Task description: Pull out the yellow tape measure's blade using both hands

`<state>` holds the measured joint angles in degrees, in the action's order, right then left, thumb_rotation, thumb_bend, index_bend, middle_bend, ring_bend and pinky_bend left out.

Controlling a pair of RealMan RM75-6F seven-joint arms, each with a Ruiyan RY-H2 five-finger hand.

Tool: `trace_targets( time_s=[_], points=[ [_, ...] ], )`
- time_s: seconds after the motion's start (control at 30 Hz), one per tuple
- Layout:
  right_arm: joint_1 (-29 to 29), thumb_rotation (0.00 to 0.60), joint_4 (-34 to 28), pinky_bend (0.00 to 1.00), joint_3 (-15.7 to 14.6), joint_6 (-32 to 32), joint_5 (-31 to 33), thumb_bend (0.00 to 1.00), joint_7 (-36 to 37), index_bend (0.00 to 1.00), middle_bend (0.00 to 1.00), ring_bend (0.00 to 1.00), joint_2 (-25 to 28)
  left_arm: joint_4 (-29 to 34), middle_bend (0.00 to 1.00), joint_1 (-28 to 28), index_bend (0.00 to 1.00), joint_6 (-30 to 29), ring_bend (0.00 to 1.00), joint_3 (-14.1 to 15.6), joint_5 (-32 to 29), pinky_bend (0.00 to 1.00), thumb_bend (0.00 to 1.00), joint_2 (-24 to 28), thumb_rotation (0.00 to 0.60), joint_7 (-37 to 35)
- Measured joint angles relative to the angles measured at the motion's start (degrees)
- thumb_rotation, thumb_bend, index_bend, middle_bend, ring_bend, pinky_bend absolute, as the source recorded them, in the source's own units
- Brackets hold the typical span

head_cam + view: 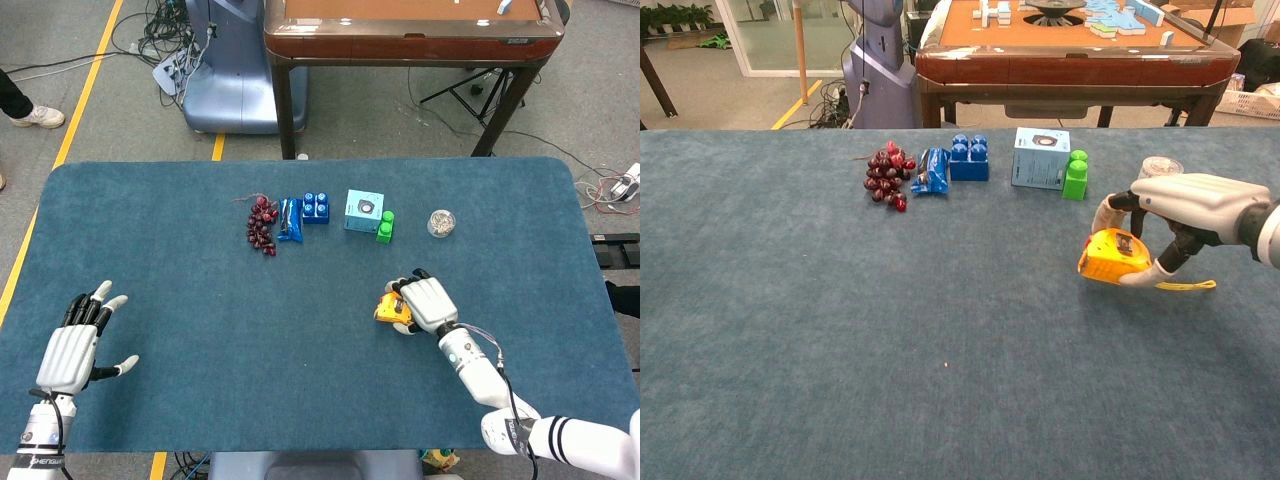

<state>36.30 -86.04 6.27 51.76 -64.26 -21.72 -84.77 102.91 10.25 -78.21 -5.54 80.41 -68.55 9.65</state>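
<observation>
1. The yellow tape measure (1114, 256) sits on the blue table (300, 330), right of centre and on the near side of the row of small stuff. It's a chunky orange-yellow case with a dark patch on the top face, and it looks slightly tilted in the chest view.
2. The right hand (428, 302) is wrapped over the case from the right; its fingers (1120, 205) curl over the far side and the thumb comes up under the near edge, so it's holding the case.
3. A short yellow wrist strap pokes out along the table to the right, under that hand.
4. The left hand (72, 345) is way over at the near left, well apart from the tape, fingers spread and holding nothing.
5. Far row, left to right: a bunch of dark red grapes (262, 223), a blue wrapper (290, 219), a blue block (316, 207), a light blue box (364, 210), a green block (386, 227) touching that box, and a small clear jar (441, 222).
</observation>
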Motion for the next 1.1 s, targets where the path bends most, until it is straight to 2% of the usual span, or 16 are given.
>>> trace_targets(
  time_s=[0.27, 0.5, 0.63, 0.87, 1.1],
  points=[
    [4.26, 0.600, -9.53, 0.16, 3.76, -0.61, 6.82, 0.62, -5.40, 0.56, 0.54, 0.37, 1.72, 0.46, 0.00, 7.77, 0.15, 8.48, 0.00, -4.04, -3.53, 0.00, 0.09, -0.02, 0.600, -0.07],
    [10.47, 0.600, -14.35, 0.16, 6.46, 1.39, 17.08, 0.62, -14.74, 0.56, 0.54, 0.37, 0.52, 1.83, 0.00, 12.88, 0.04, 13.64, 0.00, -6.77, -9.10, 0.00, 0.09, -3.10, 0.600, 0.23],
    [13.91, 0.600, -15.86, 0.16, 7.78, 4.41, 21.68, 0.62, -18.59, 0.56, 0.54, 0.38, -1.34, 2.13, 0.00, 15.03, 0.00, 14.56, 0.00, -8.46, -12.48, 0.00, 0.09, -5.78, 0.600, 0.03],
    [17.66, 0.600, -15.86, 0.16, 9.07, 8.53, 25.09, 0.62, -21.41, 0.56, 0.54, 0.38, -6.47, 2.42, 0.00, 17.65, 0.00, 14.99, 0.00, -11.48, -18.27, 0.00, 0.09, -10.34, 0.600, -3.33],
    [21.16, 0.600, -14.20, 0.16, 10.33, 11.17, 28.29, 0.62, -23.19, 0.56, 0.54, 0.38, -11.06, 1.46, 0.00, 19.77, 0.00, 14.45, 0.00, -12.36, -21.08, 0.00, 0.09, -13.63, 0.600, -3.38]
  ],
)
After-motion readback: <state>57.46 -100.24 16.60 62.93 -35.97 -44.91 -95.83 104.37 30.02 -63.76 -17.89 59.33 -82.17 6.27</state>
